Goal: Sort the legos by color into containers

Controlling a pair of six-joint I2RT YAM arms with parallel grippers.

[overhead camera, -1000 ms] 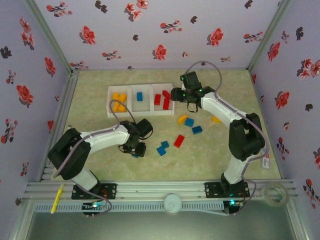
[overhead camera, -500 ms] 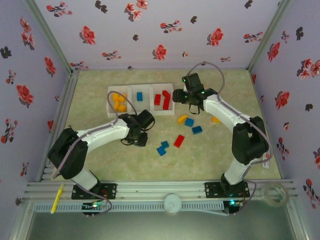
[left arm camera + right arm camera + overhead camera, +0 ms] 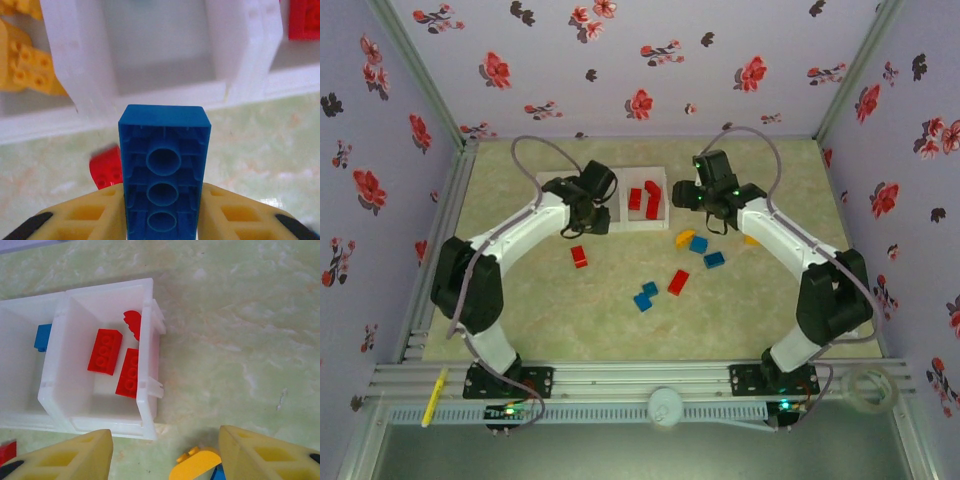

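Note:
My left gripper is shut on a blue lego, held with its hollow underside towards the wrist camera, just short of the white tray's middle container. Yellow legos lie in the left container. Two flat red legos and a rounded red piece lie in the right one, and a blue lego in the middle one. My right gripper hangs open just right of the tray, above a yellow lego.
Loose legos lie on the table: a red one in front of the tray, another red, two blue, a yellow beside two more blue, and a yellow under the right arm.
My left arm has swung from the near-left table up to the tray with the blue lego, uncovering a red lego. My right gripper has drifted slightly right.

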